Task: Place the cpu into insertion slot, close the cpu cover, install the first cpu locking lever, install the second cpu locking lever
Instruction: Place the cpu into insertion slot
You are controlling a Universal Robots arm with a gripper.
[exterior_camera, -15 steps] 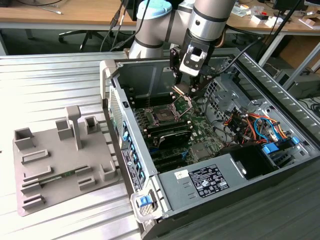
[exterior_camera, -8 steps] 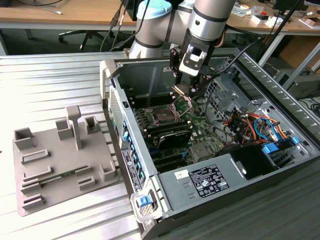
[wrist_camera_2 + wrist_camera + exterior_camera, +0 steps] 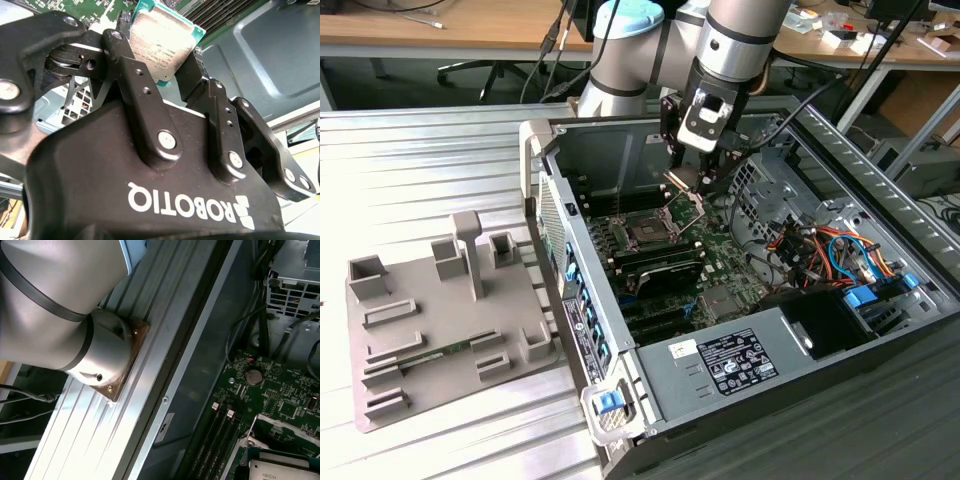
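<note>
Item: cpu [image 3: 162,40], a small flat square chip with a silvery metal top and green rim. It was held aloft inside the open grey computer case [image 3: 610,150], above its green circuit board [image 3: 723,255], near the dark square insertion slot [image 3: 647,233] and not seated. The black two-finger gripper [image 3: 159,48] was clenched on its opposite edges. Judged light, stiff and slick-topped, with a likely fragile underside, so an edge hold suited it.

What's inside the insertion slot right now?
Nothing visible: in the exterior view the insertion slot is a dark, bare square. The cpu is clamped in the gripper, as the second wrist view shows. Its pins cannot be made out.
</note>
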